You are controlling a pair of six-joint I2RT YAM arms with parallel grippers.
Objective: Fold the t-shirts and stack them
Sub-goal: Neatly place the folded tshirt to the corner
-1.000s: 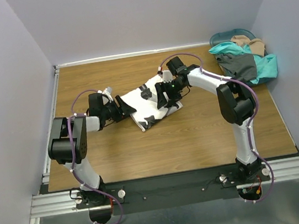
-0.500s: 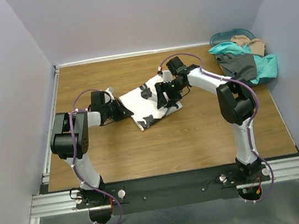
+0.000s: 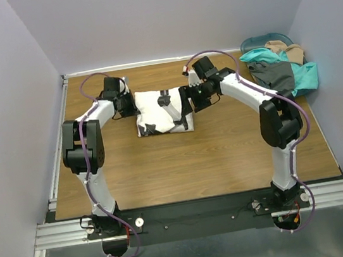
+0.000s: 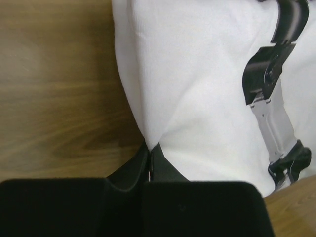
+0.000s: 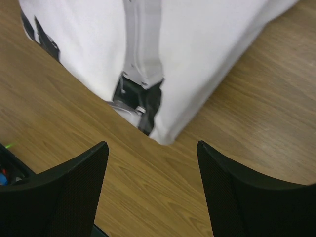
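Observation:
A folded white t-shirt (image 3: 157, 114) with a black and grey print lies on the wooden table (image 3: 225, 146), left of centre. My left gripper (image 3: 134, 105) is at its left edge, shut on a pinch of the white fabric (image 4: 197, 89); the two fingers (image 4: 133, 170) meet with cloth between them. My right gripper (image 3: 187, 102) hovers at the shirt's right edge, open. Its fingers (image 5: 69, 182) straddle bare wood just short of the shirt's corner (image 5: 165, 133). More t-shirts are heaped at the back right: teal (image 3: 302, 77), dark grey (image 3: 274, 76), tan (image 3: 287, 49).
A round teal basket (image 3: 255, 42) stands in the back right corner under the heap of shirts. Grey walls close in the table on the left, back and right. A metal rail (image 3: 196, 211) carries both arm bases at the near edge.
The left gripper closed on the white shirt's left edge. Both arms moved toward the back, and the shirt turned from a slanted lie to sit square on the table.

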